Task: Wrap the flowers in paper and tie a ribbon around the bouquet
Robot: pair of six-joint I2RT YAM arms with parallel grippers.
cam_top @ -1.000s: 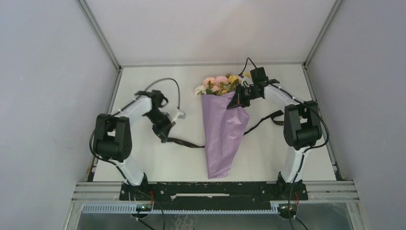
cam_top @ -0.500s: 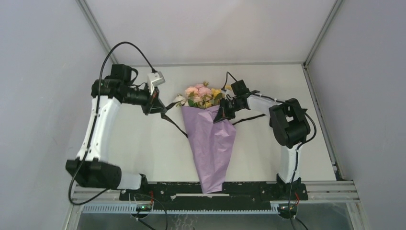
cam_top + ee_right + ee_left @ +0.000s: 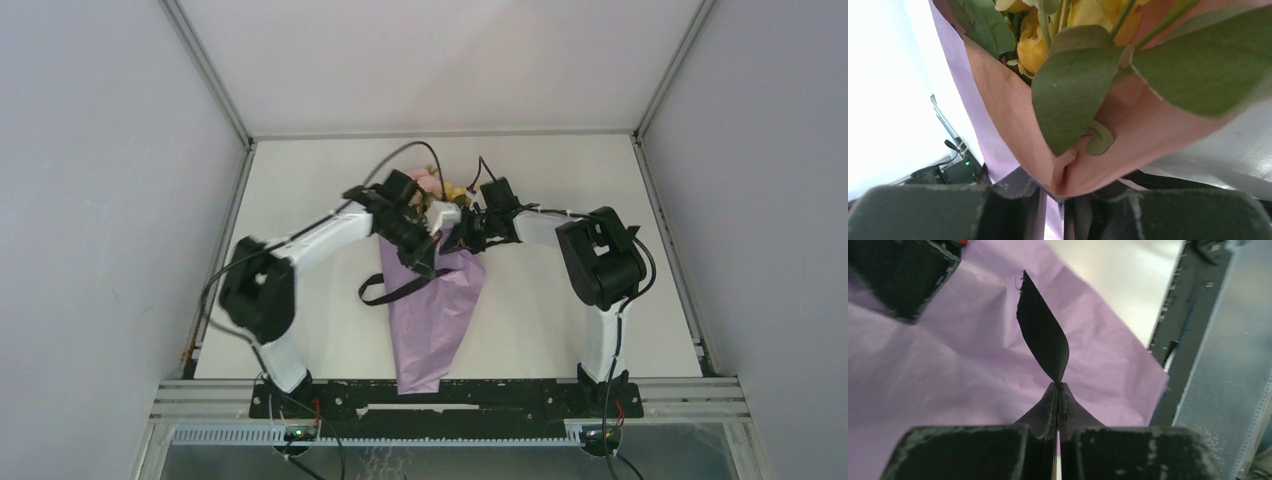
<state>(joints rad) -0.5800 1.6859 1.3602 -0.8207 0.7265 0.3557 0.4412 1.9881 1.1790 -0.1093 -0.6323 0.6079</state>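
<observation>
Black ribbon (image 3: 1043, 340) is clamped in the left end effector (image 3: 1058, 390). Its two fingers are pressed flat together, and a short twisted tail of ribbon stands up just beyond their tips. Under and ahead of those fingers the lilac paper (image 3: 948, 375) spreads out, creased, filling most of what lies below. Past the paper's far edge there is bare counter (image 3: 1128, 270) and a dark frame rail (image 3: 1188, 330). From above, the rest of the ribbon hangs back from this end effector in a loose loop (image 3: 385, 290) that lies across the side of the paper cone and onto the counter beside it.

The right end effector (image 3: 1053, 200) sits at the cone's open mouth, very near the left one. Its fingers stand a little apart with a fold of the paper's rim (image 3: 1063, 175) tucked down between them. I cannot tell whether they are squeezing that fold or have let it go. Just beyond the fingertips are the flowers (image 3: 1030, 45), yellow blooms and broad green leaves crowding out of the paper.

The bouquet (image 3: 430, 320) lies flat on the counter. Its blooms are beside both end effectors, and its point tapers away toward the arm bases.
</observation>
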